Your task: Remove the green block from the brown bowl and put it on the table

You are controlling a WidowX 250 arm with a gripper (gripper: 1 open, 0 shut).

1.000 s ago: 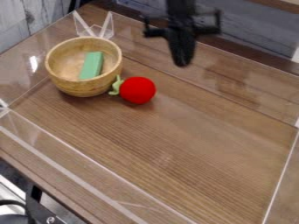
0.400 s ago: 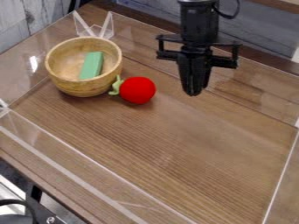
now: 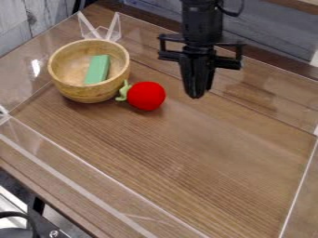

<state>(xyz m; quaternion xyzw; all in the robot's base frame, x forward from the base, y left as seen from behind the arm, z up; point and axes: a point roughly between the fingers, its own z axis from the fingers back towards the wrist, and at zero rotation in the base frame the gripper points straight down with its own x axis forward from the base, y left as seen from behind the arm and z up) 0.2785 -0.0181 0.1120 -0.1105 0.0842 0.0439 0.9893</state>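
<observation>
Claw (image 3: 195,91): black, hanging from a dark arm at the upper middle of the view, pointing steeply down at the worktop; its fingers are pressing together into one narrow tip, gripping nothing. It is hovering over bare wood, to the right of the ball and well apart from the bowl.

Ball (image 3: 147,96): red, round, sitting on the worktop just beside the bowl's right rim, with a small green bit showing on its left side toward the bowl.

Bowl (image 3: 74,88): round, light brown wood, thick rim, pale inside, standing upright at the upper left of the worktop.

Block (image 3: 99,67): light green, flat, elongated, lying inside the bowl toward its right half. Its long axis is running from the near side to the far side of the bowl, tilting slightly right at the far end. It is not touching the claw.

Worktop (image 3: 187,158): brown wood grain, with clear plastic walls (image 3: 74,186) standing along its edges.

Markings: no brand, label or writing is showing legibly on any item.
</observation>
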